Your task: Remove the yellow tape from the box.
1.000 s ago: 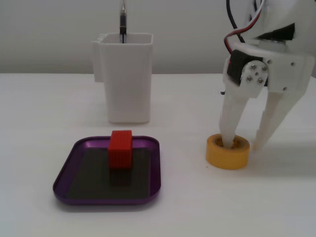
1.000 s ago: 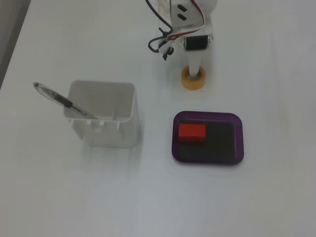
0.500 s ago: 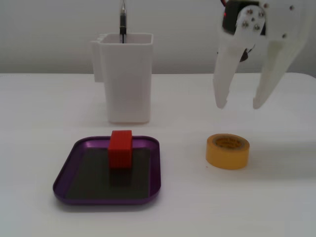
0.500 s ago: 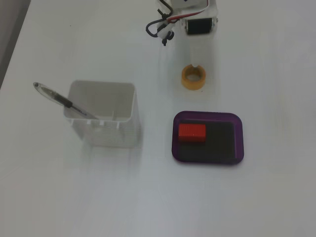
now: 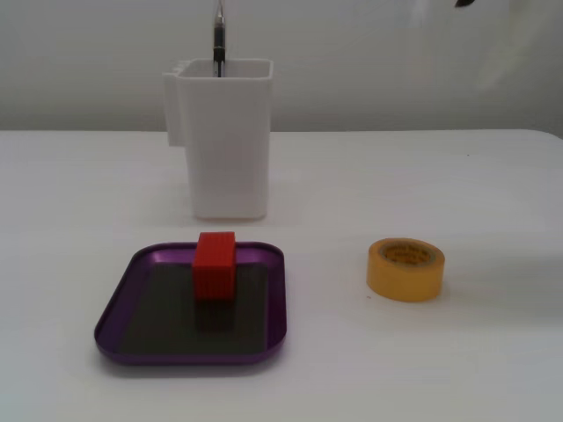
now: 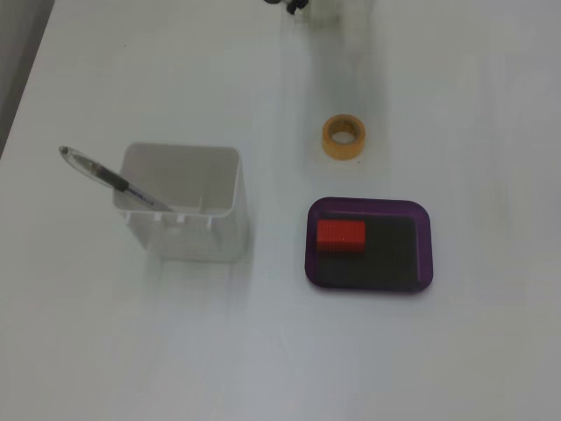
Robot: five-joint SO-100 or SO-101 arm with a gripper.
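Note:
The yellow tape (image 5: 405, 269) lies flat on the white table, to the right of the box and clear of it; from above the yellow tape (image 6: 343, 138) sits beyond the tray's far rim. The box (image 5: 119, 303) is a shallow purple tray with a dark floor, and the box (image 6: 425, 246) holds only a red block (image 5: 215, 265) near one end. Of the arm (image 5: 493, 53) only a pale motion blur shows at the top right, high above the tape. Its fingers cannot be made out.
A tall white container (image 5: 229, 141) with a pen (image 5: 218, 35) stands behind the tray; from above the container (image 6: 180, 206) is left of the tray and the pen (image 6: 96, 174) leans out to the left.
The gripper, whose finger stood in the tape's hole a second ago, rose open and has almost left both views. The tape stays on the table.

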